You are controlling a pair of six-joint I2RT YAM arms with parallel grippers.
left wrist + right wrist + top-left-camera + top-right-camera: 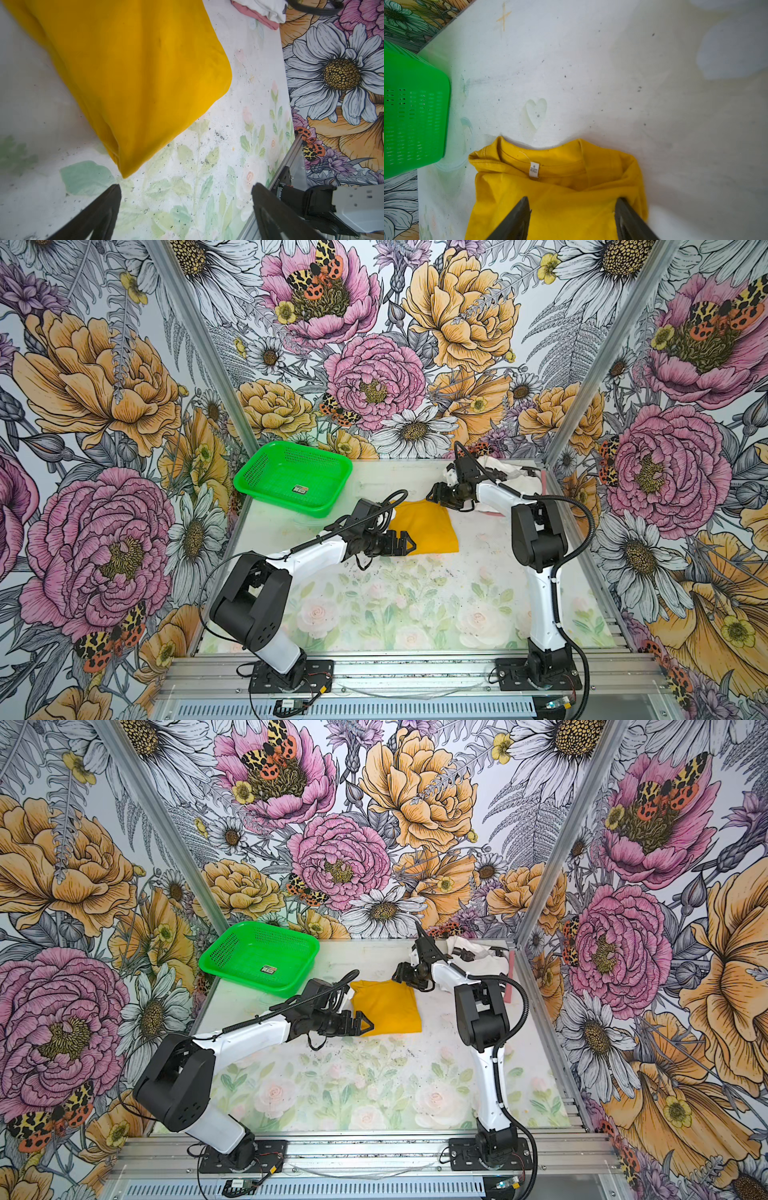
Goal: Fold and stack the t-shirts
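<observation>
Your left gripper (pixel 409 543) gapes wide and empty at the near corner of the folded yellow shirt (pixel 428 526). Your right gripper (pixel 434 494) is parted and empty over its collar. 2 more sit in the far right corner: white shirt (pixel 498 464), pink shirt (pixel 543 481). The table (pixel 415 593) is floral and speckled, the walls (pixel 124 406) floral.

The left arm (pixel 316 558) and right arm (pixel 540 614) share one build: white shells on the long links and chunky black housings at the joints. The left pincer (pixel 409 542) and right pincer (pixel 434 493) are black, with dark tapering fingers (pixel 104 212). A ribbed black hose (pixel 316 541) trails back from each pincer. Farthest from the pincers, black base plates (pixel 322 668) carry thin red and black wires.
</observation>
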